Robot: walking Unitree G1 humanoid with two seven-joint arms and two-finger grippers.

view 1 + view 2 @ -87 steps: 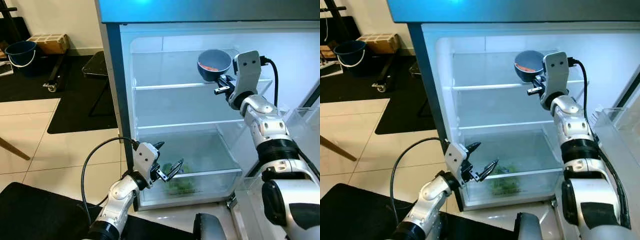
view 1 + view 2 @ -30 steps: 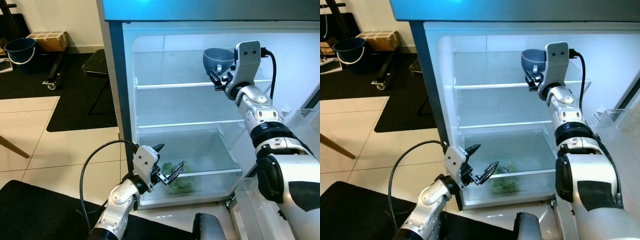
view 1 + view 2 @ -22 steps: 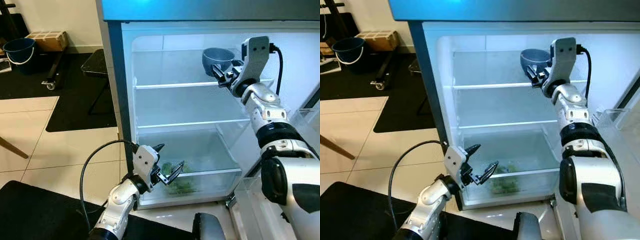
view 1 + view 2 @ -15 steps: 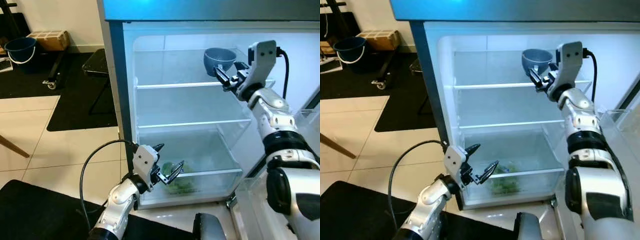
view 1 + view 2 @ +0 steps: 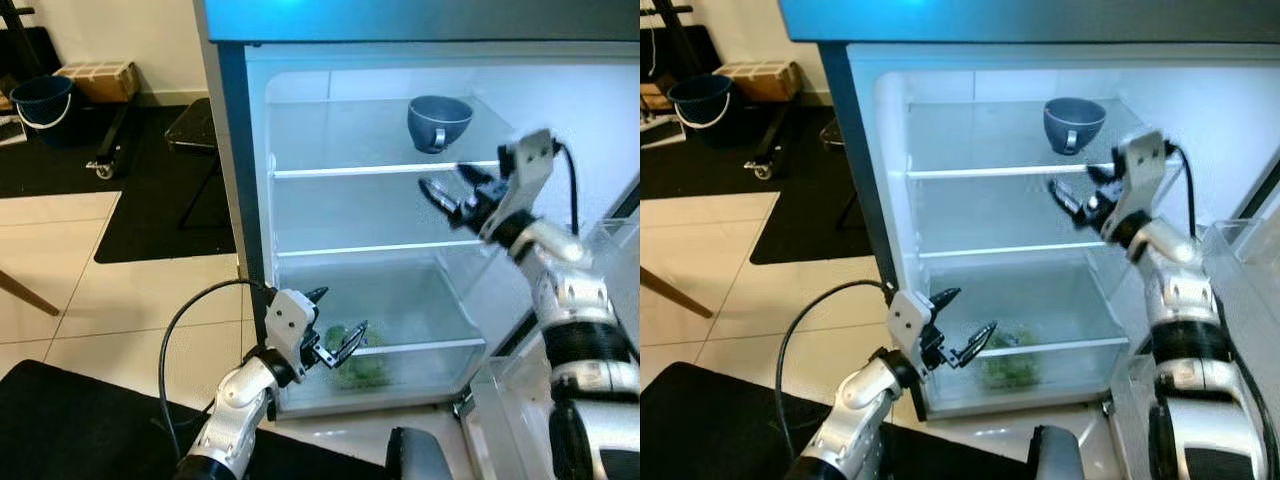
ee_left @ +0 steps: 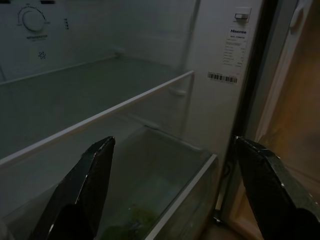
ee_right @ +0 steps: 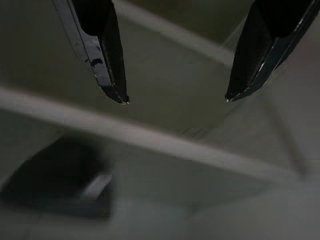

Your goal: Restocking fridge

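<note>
I see the blue cup [image 5: 438,120] standing on the fridge's top shelf [image 5: 380,170]. My right gripper [image 5: 447,195] hangs empty below that shelf, fingers wide apart. My left gripper [image 5: 338,345], also spread and empty, waits by the crisper drawer [image 5: 420,352]. I judge the placing done; next I fetch another item.

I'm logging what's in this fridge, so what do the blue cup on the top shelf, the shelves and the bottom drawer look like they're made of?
Blue cup: probably glazed ceramic; an opaque slate-blue body with a soft sheen and a handle.
Shelves: likely glass; see-through panels with a white front trim.
Bottom drawer: seemingly clear plastic; the leafy greens inside show through its glossy front.
</note>
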